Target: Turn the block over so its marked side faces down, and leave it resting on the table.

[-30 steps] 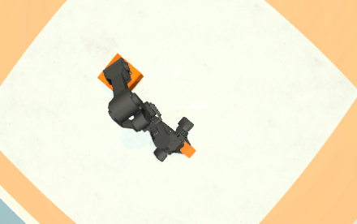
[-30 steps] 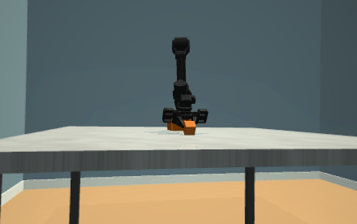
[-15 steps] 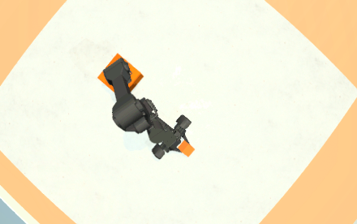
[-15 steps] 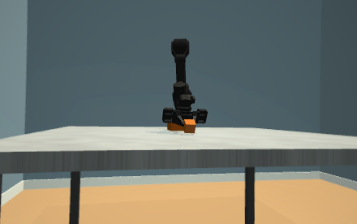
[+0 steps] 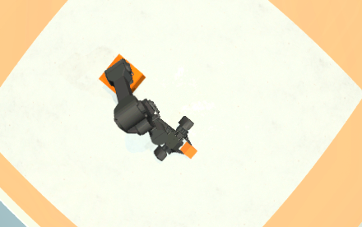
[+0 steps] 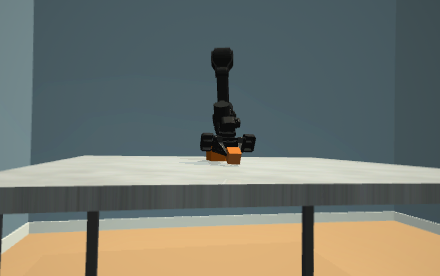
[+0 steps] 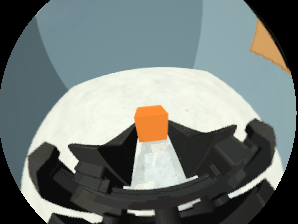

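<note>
An orange block (image 5: 189,150) (image 6: 234,156) (image 7: 151,126) sits between the fingertips, looking about level, at or very near the table top (image 5: 247,82) (image 6: 125,172) (image 7: 100,102). My gripper (image 5: 187,148) (image 6: 233,153) (image 7: 150,123) reaches toward it at a low slant, with one finger against each side. The gripper is shut on the block. No mark shows on the faces in view. The underside is hidden, and I cannot tell whether it touches the table.
A larger orange square base (image 5: 139,81) (image 6: 214,156) lies under the arm's foot, behind the gripper. The table's front edge (image 6: 150,198) shows in the exterior view. The arm's links stretch between the base and the block.
</note>
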`<state>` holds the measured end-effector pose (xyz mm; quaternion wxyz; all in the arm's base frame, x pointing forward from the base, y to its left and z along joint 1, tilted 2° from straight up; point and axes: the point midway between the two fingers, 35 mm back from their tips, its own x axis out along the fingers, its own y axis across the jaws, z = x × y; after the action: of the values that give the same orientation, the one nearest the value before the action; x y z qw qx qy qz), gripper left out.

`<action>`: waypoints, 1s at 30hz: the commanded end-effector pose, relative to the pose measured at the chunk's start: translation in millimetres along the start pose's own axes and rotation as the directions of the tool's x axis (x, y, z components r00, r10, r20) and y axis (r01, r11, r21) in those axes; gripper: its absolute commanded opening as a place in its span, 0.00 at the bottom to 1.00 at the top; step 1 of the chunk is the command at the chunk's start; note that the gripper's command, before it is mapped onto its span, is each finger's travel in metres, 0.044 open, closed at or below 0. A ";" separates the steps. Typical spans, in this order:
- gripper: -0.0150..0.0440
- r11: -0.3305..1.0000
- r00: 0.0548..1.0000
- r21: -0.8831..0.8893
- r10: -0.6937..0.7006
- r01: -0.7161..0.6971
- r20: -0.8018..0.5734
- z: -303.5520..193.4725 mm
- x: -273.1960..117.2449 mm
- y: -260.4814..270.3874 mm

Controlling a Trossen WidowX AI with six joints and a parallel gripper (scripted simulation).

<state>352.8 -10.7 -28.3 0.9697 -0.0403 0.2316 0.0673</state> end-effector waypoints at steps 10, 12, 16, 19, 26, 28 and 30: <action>1.00 1.000 1.000 0.006 0.003 -0.003 0.004 0.6 -0.2 0.4; 1.00 1.000 1.000 0.006 0.003 -0.003 0.004 0.6 -0.2 0.4; 1.00 1.000 1.000 0.006 0.003 -0.003 0.004 0.6 -0.2 0.4; 1.00 1.000 1.000 0.006 0.003 -0.003 0.004 0.6 -0.2 0.4; 1.00 1.000 1.000 0.006 0.003 -0.003 0.004 0.6 -0.2 0.4; 1.00 1.000 1.000 0.006 0.003 -0.003 0.004 0.6 -0.2 0.4; 1.00 1.000 1.000 0.006 0.003 -0.003 0.004 0.6 -0.2 0.4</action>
<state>353.1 -10.7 -27.7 0.9700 -0.0404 0.2302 0.0674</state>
